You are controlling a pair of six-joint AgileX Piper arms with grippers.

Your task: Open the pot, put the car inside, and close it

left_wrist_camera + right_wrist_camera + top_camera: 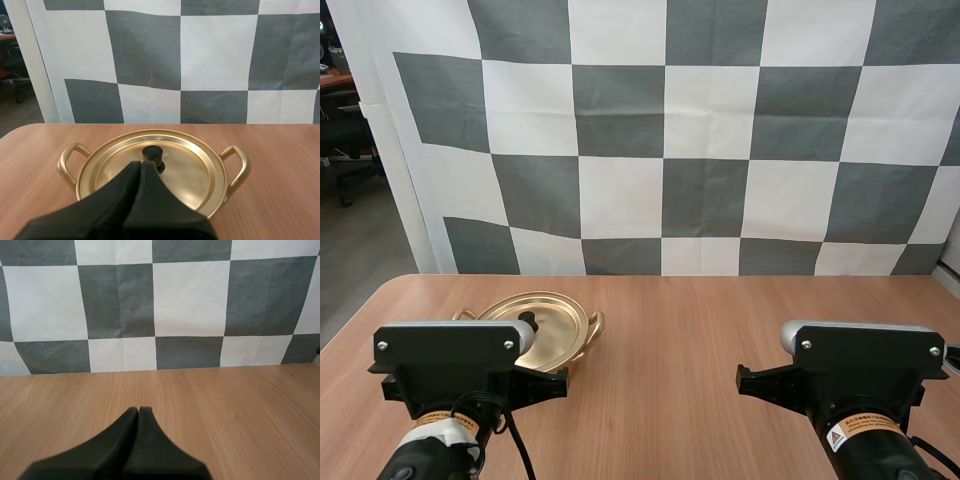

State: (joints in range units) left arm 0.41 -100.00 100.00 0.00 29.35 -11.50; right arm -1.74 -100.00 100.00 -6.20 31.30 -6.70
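A gold pot (542, 335) with two loop handles sits on the wooden table at the left, just ahead of my left arm. Its gold lid (150, 170) lies flat on it, with a black knob (153, 154) at the centre. My left gripper (140, 165) is shut, its fingers together as one dark wedge whose tip points at the knob from just short of it. My right gripper (138, 411) is also shut, held over bare table with nothing between the fingers.
The wooden table (680, 330) runs wide between and ahead of both arms. Its left far corner is rounded, with floor beyond it.
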